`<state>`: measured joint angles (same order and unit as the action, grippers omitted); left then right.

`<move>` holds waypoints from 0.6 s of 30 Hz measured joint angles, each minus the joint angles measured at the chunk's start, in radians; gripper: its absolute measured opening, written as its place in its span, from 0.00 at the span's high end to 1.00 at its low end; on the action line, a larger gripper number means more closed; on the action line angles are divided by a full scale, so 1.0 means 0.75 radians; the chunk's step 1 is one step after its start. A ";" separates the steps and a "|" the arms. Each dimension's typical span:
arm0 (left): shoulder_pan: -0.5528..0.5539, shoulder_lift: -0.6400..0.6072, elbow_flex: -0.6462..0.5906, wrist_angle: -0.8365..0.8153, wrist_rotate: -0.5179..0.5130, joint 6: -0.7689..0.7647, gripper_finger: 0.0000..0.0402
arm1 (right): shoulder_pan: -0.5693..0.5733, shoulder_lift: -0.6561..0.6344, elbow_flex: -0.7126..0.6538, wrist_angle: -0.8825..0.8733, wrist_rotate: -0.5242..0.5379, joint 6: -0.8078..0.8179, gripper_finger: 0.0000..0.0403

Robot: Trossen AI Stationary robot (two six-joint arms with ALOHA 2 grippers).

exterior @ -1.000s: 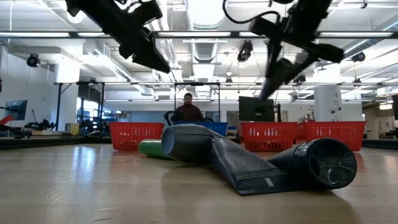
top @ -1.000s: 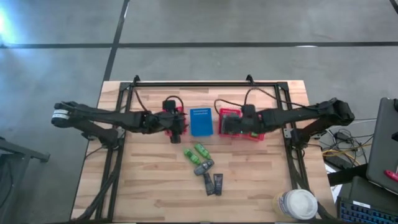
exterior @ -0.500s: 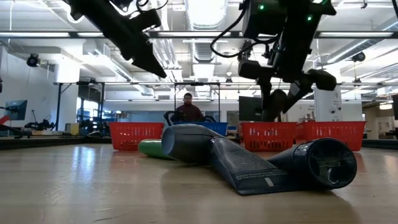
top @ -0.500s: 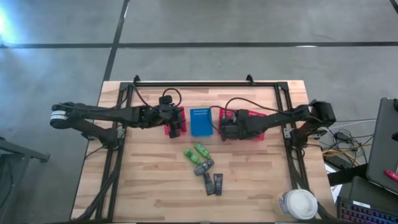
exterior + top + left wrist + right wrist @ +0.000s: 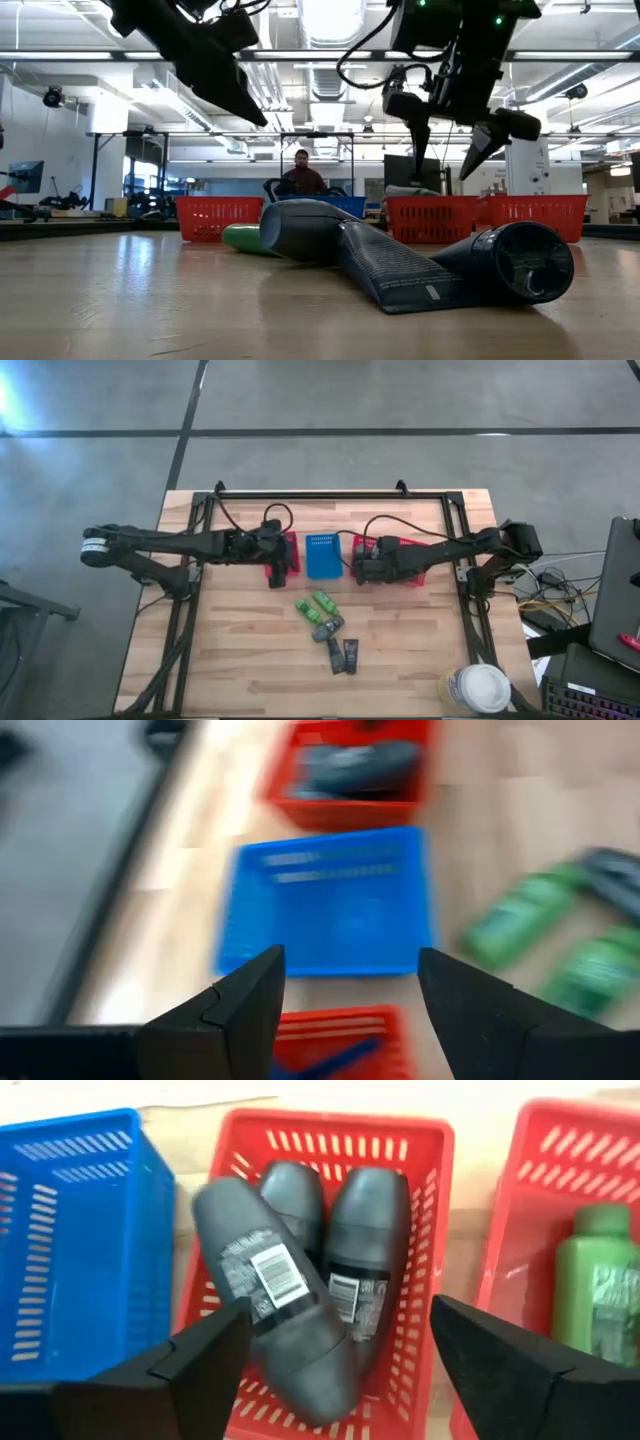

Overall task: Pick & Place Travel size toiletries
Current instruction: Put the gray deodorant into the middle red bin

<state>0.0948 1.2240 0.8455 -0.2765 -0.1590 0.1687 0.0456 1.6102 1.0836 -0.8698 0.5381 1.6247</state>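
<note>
Nearest the front edge of the table, a cluster of loose toiletries is laid out: two dark packets, a grey tube and two green tubes. Behind the cluster, a row of baskets is set: a blue basket in the middle, with a red basket at either side. The left gripper is held above the left red basket, fingers spread apart and empty. The right gripper is held above the right red basket, fingers likewise spread and empty; three grey tubes are seen lying inside it. A further red basket, just beside, holds a green bottle
</note>
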 joint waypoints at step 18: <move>-0.365 0.427 0.119 0.008 0.154 -0.712 0.42 | 0.009 -0.402 -0.094 -0.021 -0.302 -0.696 0.27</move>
<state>-0.1787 1.5442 0.9347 -0.2702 -0.0436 -0.3655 0.0521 1.3084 1.0131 -0.8853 0.3118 1.1024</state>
